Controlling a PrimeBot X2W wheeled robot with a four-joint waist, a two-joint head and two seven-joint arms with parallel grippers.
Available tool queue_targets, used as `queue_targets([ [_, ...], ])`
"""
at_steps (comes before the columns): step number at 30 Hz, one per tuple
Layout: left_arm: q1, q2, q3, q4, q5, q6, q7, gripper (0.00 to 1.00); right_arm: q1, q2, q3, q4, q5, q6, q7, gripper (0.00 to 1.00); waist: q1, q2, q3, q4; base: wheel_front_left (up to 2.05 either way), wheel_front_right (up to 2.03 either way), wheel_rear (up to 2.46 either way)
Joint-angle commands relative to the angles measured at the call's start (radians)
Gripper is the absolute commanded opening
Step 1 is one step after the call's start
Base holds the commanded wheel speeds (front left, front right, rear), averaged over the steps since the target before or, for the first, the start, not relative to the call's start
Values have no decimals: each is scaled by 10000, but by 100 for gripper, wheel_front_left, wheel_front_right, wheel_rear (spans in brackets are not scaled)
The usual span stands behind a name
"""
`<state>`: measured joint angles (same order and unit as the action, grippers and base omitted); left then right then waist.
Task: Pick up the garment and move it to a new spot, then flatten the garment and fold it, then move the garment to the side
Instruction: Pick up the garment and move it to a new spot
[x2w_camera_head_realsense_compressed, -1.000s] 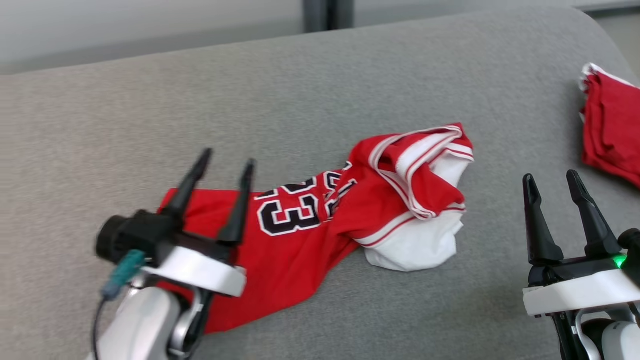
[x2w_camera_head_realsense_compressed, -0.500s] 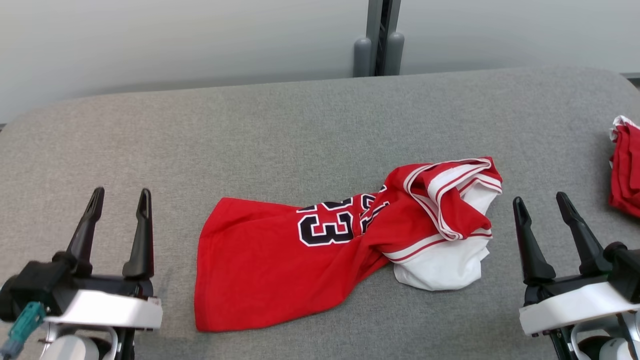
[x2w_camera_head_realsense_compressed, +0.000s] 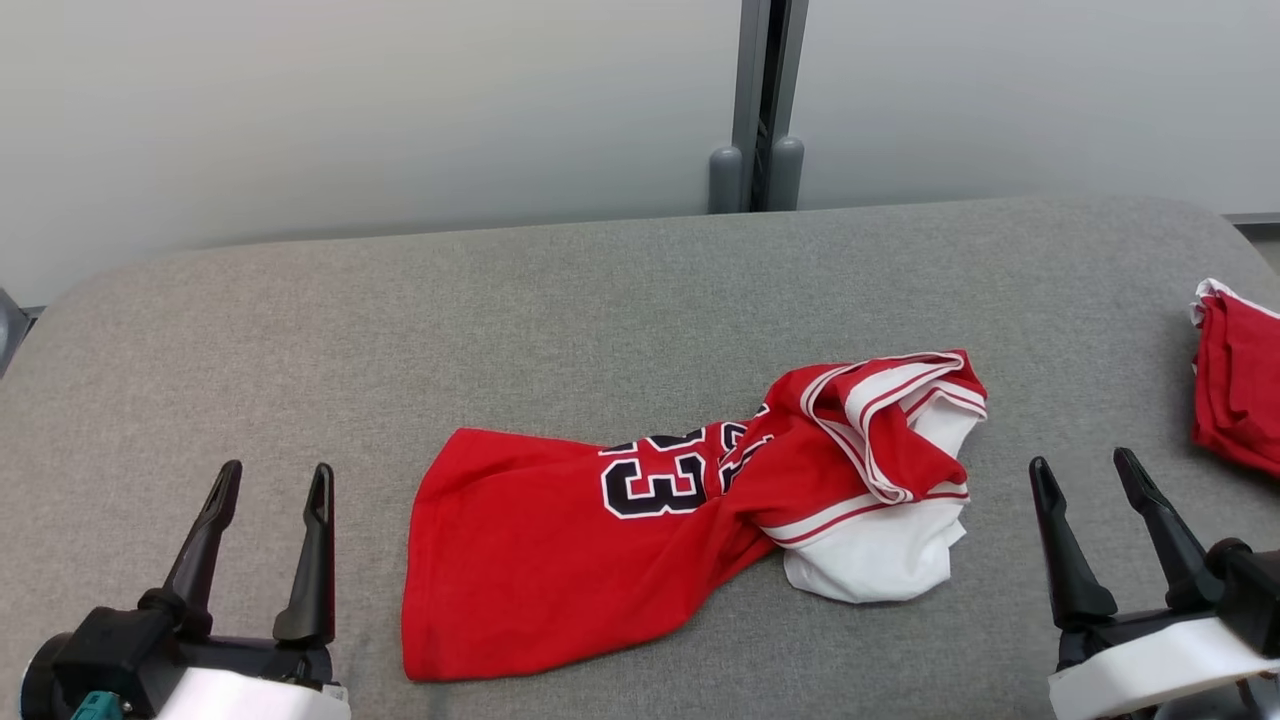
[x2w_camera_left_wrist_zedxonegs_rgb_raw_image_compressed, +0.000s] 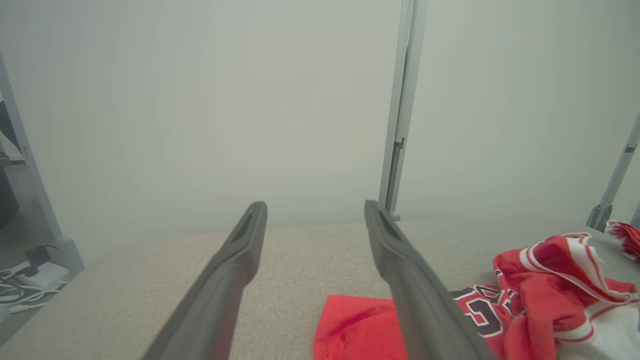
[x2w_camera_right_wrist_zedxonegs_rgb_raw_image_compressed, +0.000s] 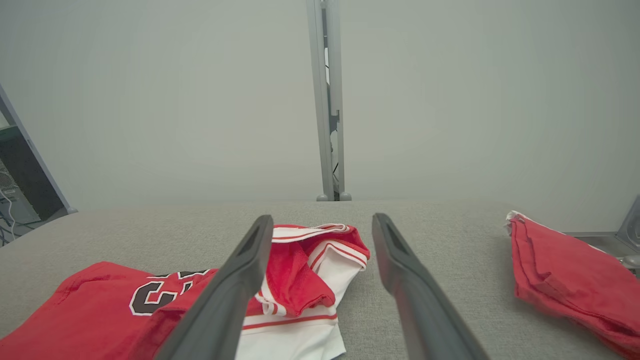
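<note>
Garment (x2w_camera_head_realsense_compressed: 560, 560) is lying crumpled in the middle of the grey cushion (x2w_camera_head_realsense_compressed: 400, 320), between the two grippers and touching neither. Left gripper (x2w_camera_head_realsense_compressed: 277, 467) is sitting at the near left edge, fingers apart, holding nothing. Right gripper (x2w_camera_head_realsense_compressed: 1080, 457) is doing the same at the near right, fingers apart and empty. The hem end on the left is lying fairly flat. The right end is bunching up, with striped trim twisting over and the white inside showing. So I'm reading this as the start of flattening. I'd be going in with the right gripper on the bunched trim, pinching an outer edge rather than the whole wad, while the left is taking the near hem corner. Then I'd be pulling the two apart, low over the cushion, so the twist is coming out instead of the whole thing dragging. Also watching the right side: a folded red cloth (x2w_camera_head_realsense_compressed: 1240, 390) is lying near the right edge, well apart from the garment, and a wide swing could be knocking it.
</note>
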<state>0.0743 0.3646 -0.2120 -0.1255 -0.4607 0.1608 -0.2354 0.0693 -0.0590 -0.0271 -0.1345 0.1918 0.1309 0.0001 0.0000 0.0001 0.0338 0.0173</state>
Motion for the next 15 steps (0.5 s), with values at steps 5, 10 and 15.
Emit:
queue_targets([
  [5, 334, 108, -3, -197, -77, 158, 188, 100, 360, -9, -143, -347, -66, -3, 117, 100, 0, -1, -306, -12, 0, 0, 0],
  [10, 405, 187, 11, -149, -104, 188, 306, 100, 468, 21, -82, -458, -52, -3, 225, 100, 0, -1, -361, -41, 0, 0, 0],
  [15, 414, 218, -23, -165, -141, 213, 365, 100, 476, 42, -100, -532, -71, -3, 253, 100, 0, -1, -389, -54, 0, 0, 0],
])
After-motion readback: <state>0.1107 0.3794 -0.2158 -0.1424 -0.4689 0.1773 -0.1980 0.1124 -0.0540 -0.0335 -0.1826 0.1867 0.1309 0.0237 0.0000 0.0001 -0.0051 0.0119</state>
